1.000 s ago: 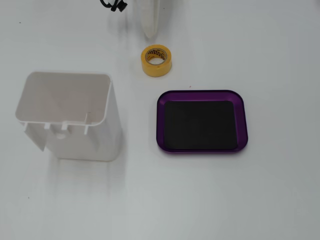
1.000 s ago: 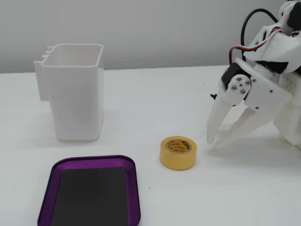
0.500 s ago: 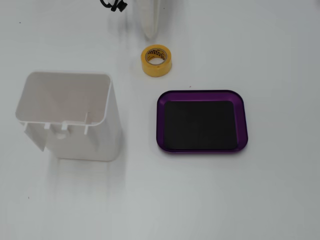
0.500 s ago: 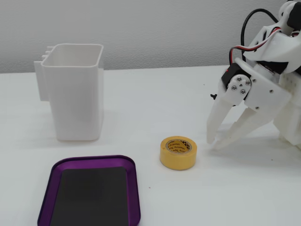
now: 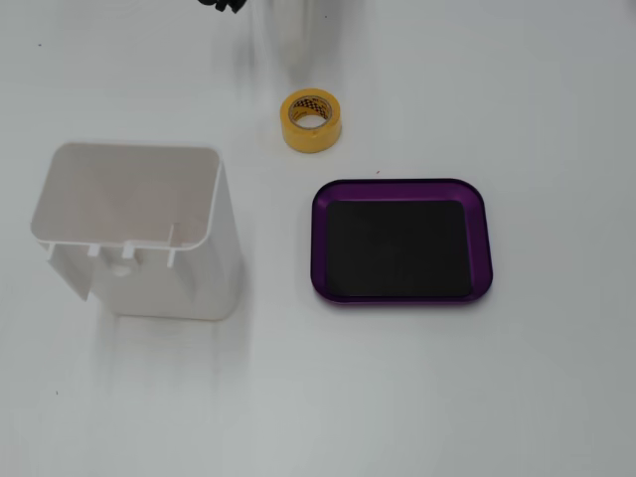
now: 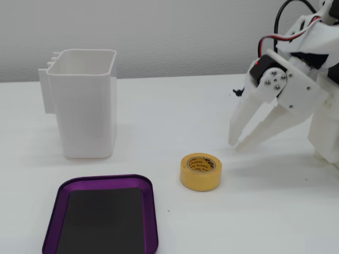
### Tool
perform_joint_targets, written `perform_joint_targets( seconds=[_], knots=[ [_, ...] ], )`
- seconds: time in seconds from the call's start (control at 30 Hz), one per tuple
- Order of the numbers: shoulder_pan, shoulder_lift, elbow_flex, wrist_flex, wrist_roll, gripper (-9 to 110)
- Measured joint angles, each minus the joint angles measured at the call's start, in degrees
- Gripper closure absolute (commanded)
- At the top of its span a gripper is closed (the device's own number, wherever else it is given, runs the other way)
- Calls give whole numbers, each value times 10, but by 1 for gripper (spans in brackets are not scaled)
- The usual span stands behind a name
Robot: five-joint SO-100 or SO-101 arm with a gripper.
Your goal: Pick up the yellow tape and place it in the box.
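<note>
- Yellow tape (image 5: pixel 312 120) lies flat on the white bench (image 5: pixel 397 397), with its hole facing up and the brownish printed core visible inside the ring; nothing holds it.
- In a fixed view from above, the tape is just beyond the far-left corner of the box (image 5: pixel 401 241) — near it, but not touching, with a strip of bare bench between them.
- In a fixed view from the side, the yellow tape (image 6: pixel 201 171) is to the right of the box (image 6: pixel 100 217) and a little farther away than it.
- The box is a shallow purple tray with rounded corners and a black mat floor; nothing lies on the mat.
- The end effector (image 6: pixel 237 144) hangs above the bench to the right of the tape in the side view, with its white fingers pointing down and to the left.
- Its two fingers stand a little apart at the tips, with a narrow gap and nothing between them — it does not touch the tape.
- A tall white container (image 6: pixel 85 103) stands upright at the far left in the side view, well apart from the tape; it is open at the top.
- In the view from above, the white container (image 5: pixel 139 229) is left of the box, and only a small dark part and a white part of the arm show at the top edge.
</note>
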Motion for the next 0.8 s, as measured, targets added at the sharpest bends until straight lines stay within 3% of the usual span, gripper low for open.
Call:
perform_joint_targets(
  seconds=[0.13,0.37,0.8],
  knots=[
    [1,0,-22,-1,-122,94],
    [6,-47,-38,-2,-156,90],
    [3,-555,-313,18,-156,90]
  ],
)
